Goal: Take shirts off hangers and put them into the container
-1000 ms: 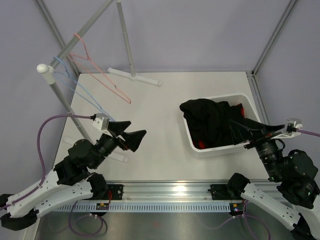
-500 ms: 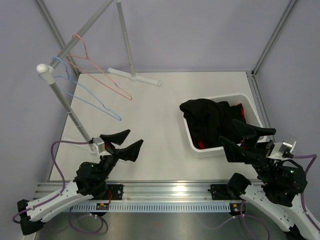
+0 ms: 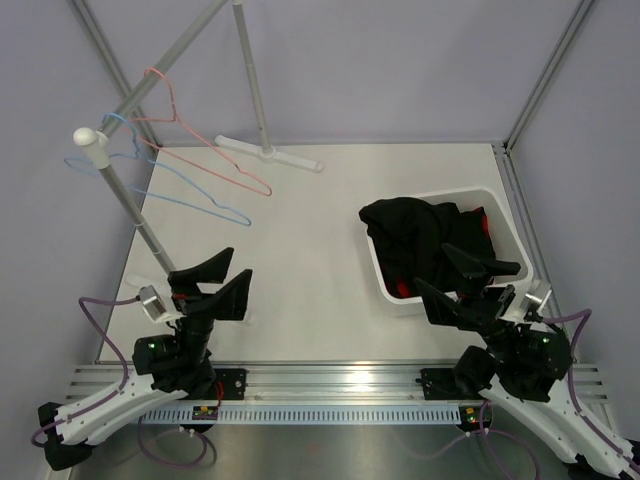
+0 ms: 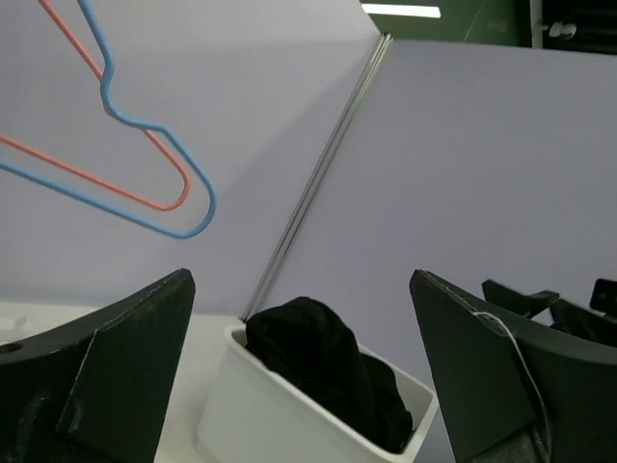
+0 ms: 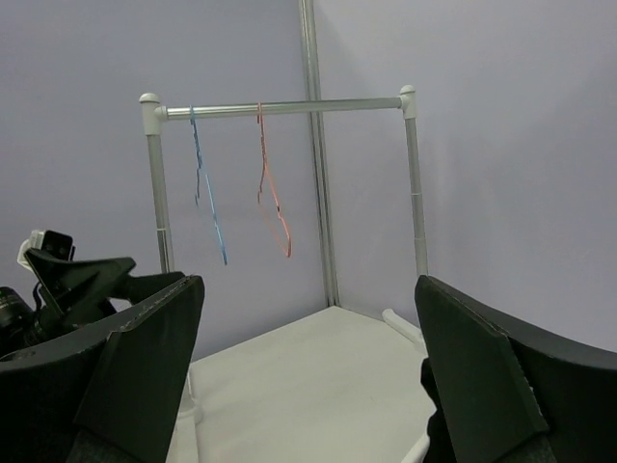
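As both arms drew back, the left claw (image 3: 240, 262) and right claw (image 3: 430, 264) gaped empty. Ahead of the right claw, the black and red-plaid shirts (image 3: 410, 240) filled the white plastic basket (image 3: 440, 195). The blue and pink wire hangers (image 4: 208, 200) hung bare, so the task seemed done.

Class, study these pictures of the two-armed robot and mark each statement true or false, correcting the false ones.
1. The blue hanger and the pink hanger hang bare on the rack bar. True.
2. The black shirt hangs on the pink hanger. False: it is piled in the container.
3. The left end effector and right end effector are both open and empty. True.
4. The left end effector grips the blue hanger. False: it is well apart from it.
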You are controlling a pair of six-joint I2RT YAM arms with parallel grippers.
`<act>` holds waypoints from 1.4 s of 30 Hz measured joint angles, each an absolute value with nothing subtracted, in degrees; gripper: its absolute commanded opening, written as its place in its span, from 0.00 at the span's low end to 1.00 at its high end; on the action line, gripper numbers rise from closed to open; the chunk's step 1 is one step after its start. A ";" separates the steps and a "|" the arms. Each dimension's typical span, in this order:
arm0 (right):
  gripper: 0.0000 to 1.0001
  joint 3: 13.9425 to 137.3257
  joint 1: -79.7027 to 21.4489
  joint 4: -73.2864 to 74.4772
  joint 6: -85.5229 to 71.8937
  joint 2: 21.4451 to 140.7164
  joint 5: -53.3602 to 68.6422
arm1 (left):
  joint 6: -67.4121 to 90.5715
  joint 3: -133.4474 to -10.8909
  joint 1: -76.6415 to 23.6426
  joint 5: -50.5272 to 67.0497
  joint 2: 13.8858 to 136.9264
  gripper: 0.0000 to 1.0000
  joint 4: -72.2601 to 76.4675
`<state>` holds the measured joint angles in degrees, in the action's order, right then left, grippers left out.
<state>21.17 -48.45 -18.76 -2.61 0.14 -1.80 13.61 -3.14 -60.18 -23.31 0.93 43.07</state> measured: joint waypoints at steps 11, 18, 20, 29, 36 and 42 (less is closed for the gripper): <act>0.99 10.37 -48.45 -33.45 -5.23 0.12 3.99 | 18.24 -3.11 -60.18 -23.77 0.73 0.99 58.70; 0.99 2.31 -48.45 -43.51 -8.58 0.19 5.58 | 21.26 -3.11 -60.18 -22.04 0.73 0.99 63.40; 1.00 2.15 -48.45 -47.11 -9.04 0.19 5.67 | 21.58 -3.11 -60.18 -21.82 0.73 0.99 63.90; 0.99 2.20 -48.45 -51.03 -7.25 0.14 2.02 | 22.72 -3.11 -60.18 -21.80 0.73 0.99 63.81; 0.99 2.17 -48.45 -47.70 -5.52 0.14 -6.85 | 22.50 -3.11 -60.18 -24.53 0.73 0.99 57.63; 1.00 2.20 -48.47 -43.13 -5.61 0.16 -18.81 | 22.96 -3.11 -60.18 -28.91 0.73 0.99 48.93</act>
<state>2.20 -48.47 -43.13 -5.61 0.16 -18.81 22.96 -3.11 -60.18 -28.91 0.73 48.93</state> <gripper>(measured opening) 0.993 0.984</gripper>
